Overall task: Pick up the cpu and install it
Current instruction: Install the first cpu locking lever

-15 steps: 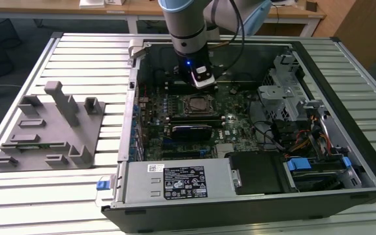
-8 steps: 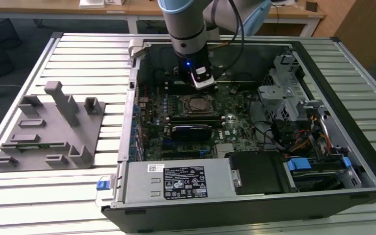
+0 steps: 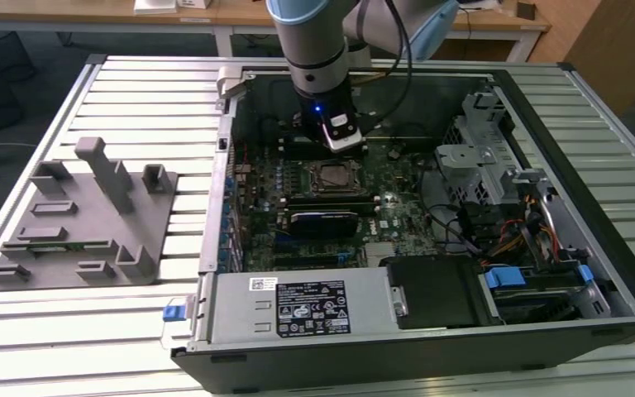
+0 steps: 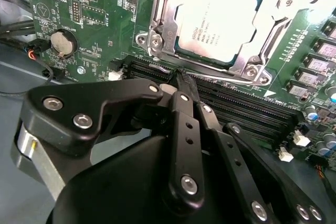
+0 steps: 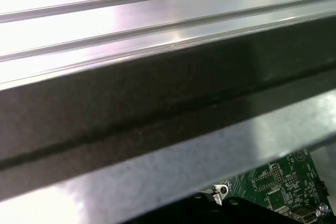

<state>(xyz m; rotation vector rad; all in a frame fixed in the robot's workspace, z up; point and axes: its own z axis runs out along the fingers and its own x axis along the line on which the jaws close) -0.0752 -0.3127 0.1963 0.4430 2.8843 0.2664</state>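
The cpu [image 4: 218, 19], a flat square chip with a shiny silver top, lies seated in the silver socket frame [image 4: 157, 35] on the green motherboard [image 4: 100, 9]. In the exterior view the cpu [image 3: 332, 175] sits mid-board inside the open computer case [image 3: 538, 91]. My gripper [image 4: 180, 77] hangs just beside the socket, over the black memory slots [image 4: 241, 106]. Its black fingers [image 4: 181, 108] are shut together with nothing between them. Seen from outside, the gripper [image 3: 343, 147] hovers a little beyond the socket, toward the back of the case.
A grey fixture block [image 3: 75, 215] stands on the slatted table at the exterior view's left. A power supply [image 3: 295, 306], drive cage [image 3: 483, 157] and cables crowd the case. A coin battery [image 4: 63, 43] sits on the board. The case wall [image 5: 157, 108] is close.
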